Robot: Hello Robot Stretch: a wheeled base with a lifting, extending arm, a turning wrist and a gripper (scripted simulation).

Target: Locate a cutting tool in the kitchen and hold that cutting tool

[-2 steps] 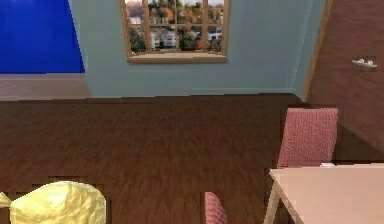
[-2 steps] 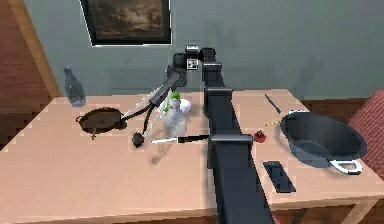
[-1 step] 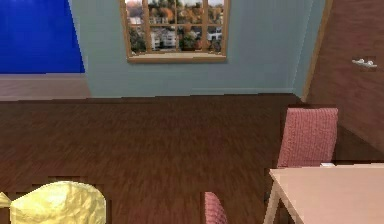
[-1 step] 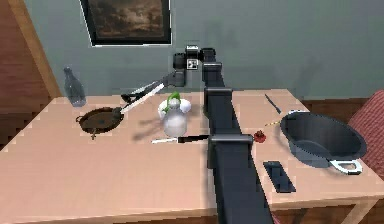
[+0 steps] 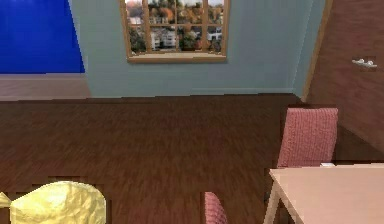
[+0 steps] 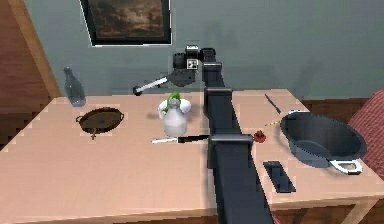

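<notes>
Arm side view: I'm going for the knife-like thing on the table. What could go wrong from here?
The white jug stands between the end effector and the thin knife-like thing lying on the table; coming down could tip it. That thing lies flat and close beside the arm, so a grasp may slip. I cannot tell whether the end effector holds anything.

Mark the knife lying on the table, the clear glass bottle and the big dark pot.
Black-handled pale-bladed knife point(image 6: 180, 139), arm side view, where blade meets handle.
Clear glass bottle point(image 6: 72, 90), arm side view, on its body.
Large dark grey pot point(image 6: 300, 150), arm side view, on its near outer wall.
</notes>
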